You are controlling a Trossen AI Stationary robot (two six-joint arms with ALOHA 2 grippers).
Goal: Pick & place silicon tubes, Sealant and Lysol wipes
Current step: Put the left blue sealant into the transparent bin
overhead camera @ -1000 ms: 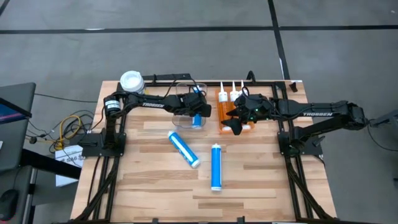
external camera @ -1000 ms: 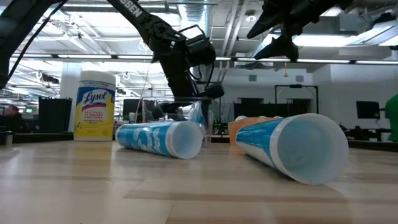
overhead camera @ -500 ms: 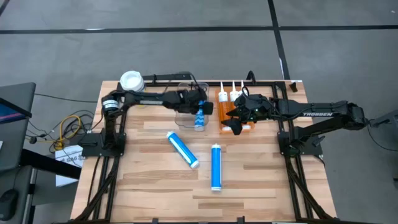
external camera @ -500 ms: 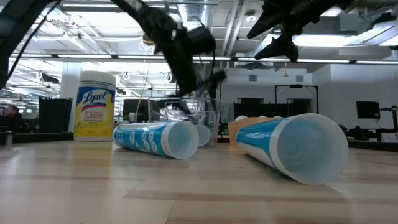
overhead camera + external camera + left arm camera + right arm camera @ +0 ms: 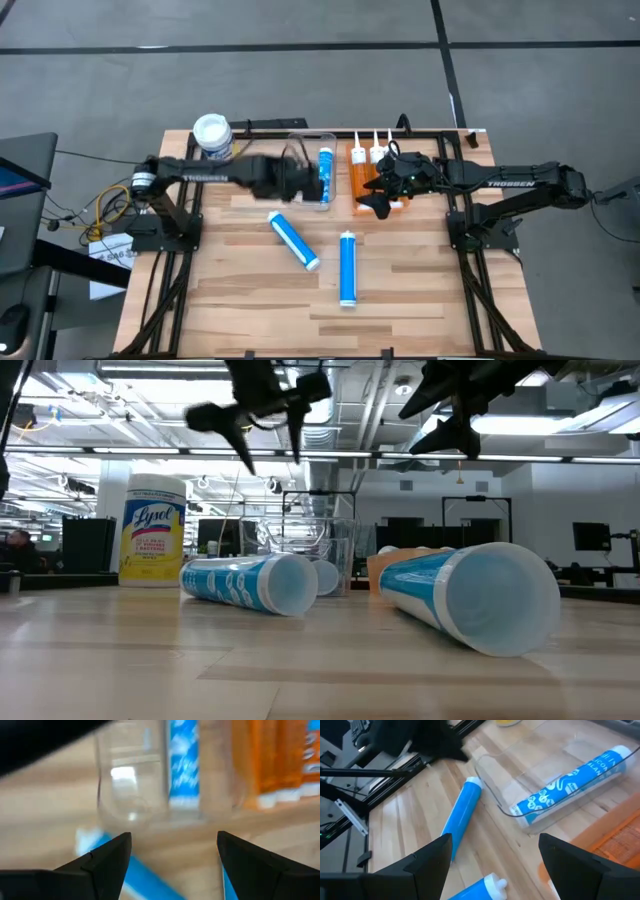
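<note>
A blue silicone tube (image 5: 325, 172) lies on its side inside the clear bin (image 5: 297, 150) at the far middle of the table. Two more blue tubes (image 5: 294, 240) (image 5: 347, 267) lie flat on the wood. Orange sealant tubes (image 5: 358, 170) lie side by side in an orange tray. The Lysol wipes canister (image 5: 212, 133) (image 5: 152, 530) stands upright at the far left corner. My left gripper (image 5: 292, 180) (image 5: 172, 855) hangs open, high above the bin's left edge, holding nothing. My right gripper (image 5: 378, 197) (image 5: 492, 855) hovers open over the orange tray.
The black frame rail (image 5: 330, 128) runs along the table's far edge behind the bin and tray. The bin's left half (image 5: 130, 785) holds nothing. Bare wood lies toward the near edge (image 5: 300, 320).
My left gripper has risen out of the clear bin and drawn back toward the table's left edge. The blue tube that stood tipped under its fingers has been let go and now lies flat along the bin's right side.
</note>
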